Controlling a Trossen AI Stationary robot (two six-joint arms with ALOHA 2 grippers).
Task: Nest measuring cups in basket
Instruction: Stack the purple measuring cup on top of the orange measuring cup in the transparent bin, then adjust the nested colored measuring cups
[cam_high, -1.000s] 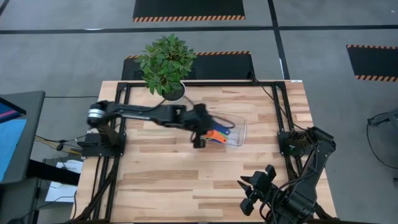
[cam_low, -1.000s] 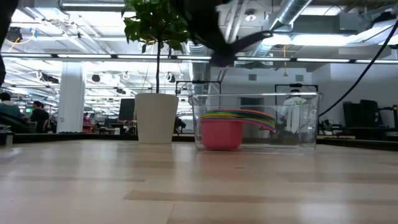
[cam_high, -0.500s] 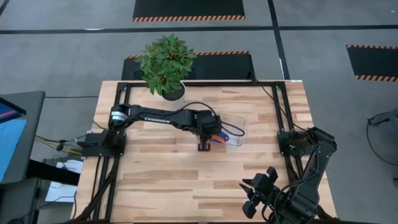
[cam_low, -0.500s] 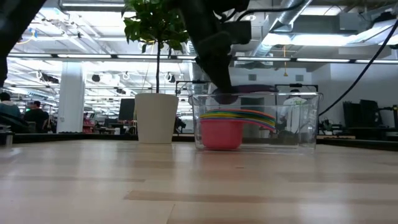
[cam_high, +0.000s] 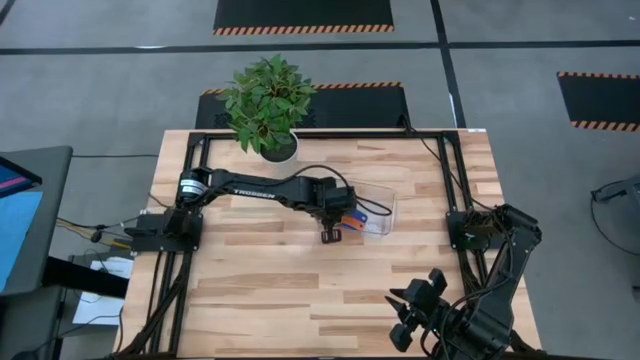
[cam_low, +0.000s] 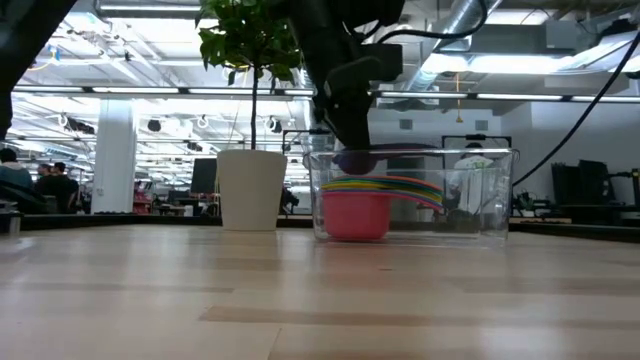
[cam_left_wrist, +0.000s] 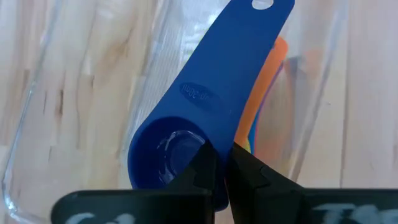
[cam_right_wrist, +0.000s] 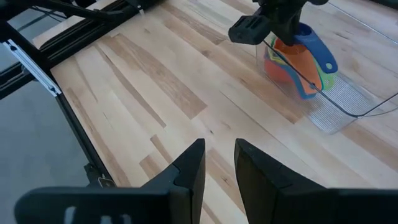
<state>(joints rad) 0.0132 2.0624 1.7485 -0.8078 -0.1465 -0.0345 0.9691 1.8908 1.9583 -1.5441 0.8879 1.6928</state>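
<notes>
Blue cup (cam_left_wrist: 205, 99) pinched in left tool (cam_left_wrist: 222, 163) (over basket (cam_high: 385, 205)).

Robotics lab or industrial workspace — grey floor with hazard-striped mats (cam_high: 303, 14), exposed ceiling ducts (cam_low: 470, 30), strip lights, distant workstations with people (cam_low: 60, 185), wooden surface (cam_high: 280, 290) on a black frame.

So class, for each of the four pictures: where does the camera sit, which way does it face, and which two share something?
High: overhead, facing down; both arms, left gripper at basket.
Low: table height, facing level; basket, plant pot, left arm.
Left wrist: on left arm, down at blue cup; own fingers pinch it.
Right wrist: across table; right gripper.
Shared: all show the basket.
</notes>
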